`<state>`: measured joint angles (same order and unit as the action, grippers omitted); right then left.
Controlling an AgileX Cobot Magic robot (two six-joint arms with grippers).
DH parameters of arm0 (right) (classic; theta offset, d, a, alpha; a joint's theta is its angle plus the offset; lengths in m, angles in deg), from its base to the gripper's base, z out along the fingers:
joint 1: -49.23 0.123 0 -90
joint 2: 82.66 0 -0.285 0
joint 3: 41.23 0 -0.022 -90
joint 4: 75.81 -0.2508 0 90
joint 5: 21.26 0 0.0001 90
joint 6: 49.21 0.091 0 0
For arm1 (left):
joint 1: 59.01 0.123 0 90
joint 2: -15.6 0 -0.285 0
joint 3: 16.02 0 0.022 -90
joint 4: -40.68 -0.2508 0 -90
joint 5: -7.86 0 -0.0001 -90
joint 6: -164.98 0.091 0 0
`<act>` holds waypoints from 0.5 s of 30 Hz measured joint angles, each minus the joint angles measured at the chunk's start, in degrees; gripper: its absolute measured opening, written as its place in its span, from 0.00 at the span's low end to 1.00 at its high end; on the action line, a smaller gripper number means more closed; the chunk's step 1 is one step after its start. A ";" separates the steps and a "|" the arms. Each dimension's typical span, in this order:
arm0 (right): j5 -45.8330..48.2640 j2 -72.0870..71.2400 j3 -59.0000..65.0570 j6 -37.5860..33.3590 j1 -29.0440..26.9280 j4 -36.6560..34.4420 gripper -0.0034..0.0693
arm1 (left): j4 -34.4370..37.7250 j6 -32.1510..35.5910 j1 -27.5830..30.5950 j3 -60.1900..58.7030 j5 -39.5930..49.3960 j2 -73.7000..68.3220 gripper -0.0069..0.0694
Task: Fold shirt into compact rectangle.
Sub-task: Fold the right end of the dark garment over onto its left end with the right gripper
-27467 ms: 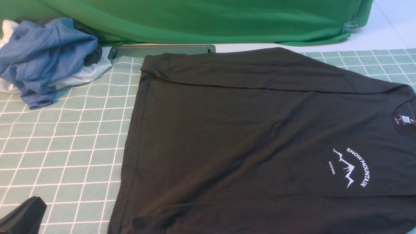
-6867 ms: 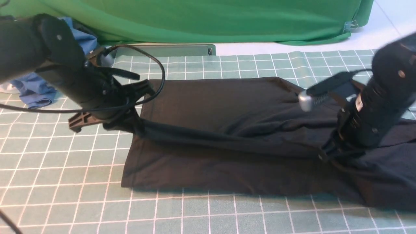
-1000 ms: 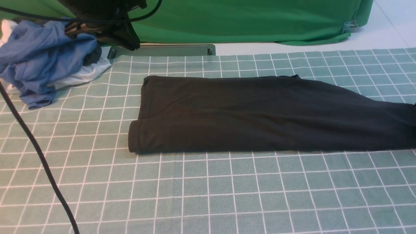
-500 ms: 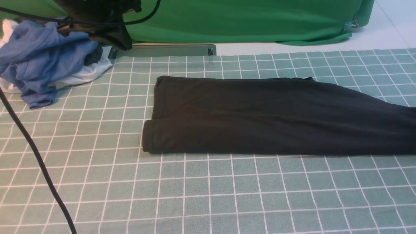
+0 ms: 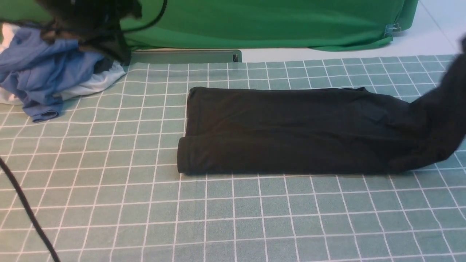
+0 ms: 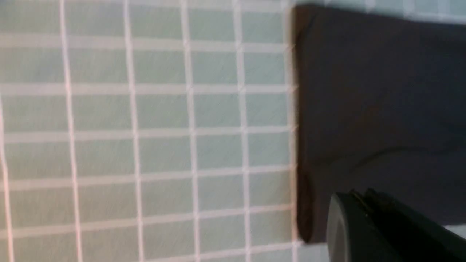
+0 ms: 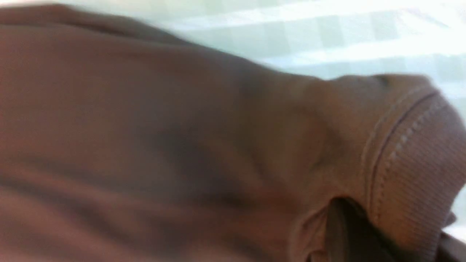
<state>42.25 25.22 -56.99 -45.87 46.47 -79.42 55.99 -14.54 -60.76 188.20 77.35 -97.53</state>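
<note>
Right gripper (image 7: 349, 233) was seen pinched on the shirt (image 5: 291, 131). Ribbed collar cloth was draped over one finger, so the fingertips were hidden. The end of the garment at that gripper was lifted off the checked mat (image 5: 233, 218). The rest was laid out away from it, toward the left arm's side, as a long folded band.

Left gripper (image 6: 364, 207) was held raised with its jaws pressed together and nothing between them, well apart from the right one. The band's other short end was seen just ahead of its tips. A black cable (image 5: 22, 207) was trailed across the mat on its side. A heap of blue and white garments (image 5: 47, 72) was found close by it, with a grey strip (image 5: 182, 56) and the green backdrop (image 5: 255, 22) farther off.

A second before, the shirt had been laid flat along its whole length. Since then its free end had been drawn across the mat toward the right gripper, and the left arm had been shifted further left.
</note>
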 joint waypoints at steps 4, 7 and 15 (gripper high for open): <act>-2.17 1.04 -1.73 6.35 14.05 -1.01 0.17 | 2.37 1.94 3.73 -7.03 0.22 -0.11 0.11; -5.97 2.75 -2.78 11.77 22.99 -1.30 0.17 | 4.36 2.65 5.86 -8.08 0.37 -0.11 0.11; -22.10 11.85 -7.06 18.97 39.74 -6.90 0.17 | 6.03 4.05 8.73 -8.38 0.31 0.05 0.11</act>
<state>20.15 37.08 -64.06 -26.90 86.21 -86.32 62.01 -10.49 -52.04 179.82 77.66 -97.47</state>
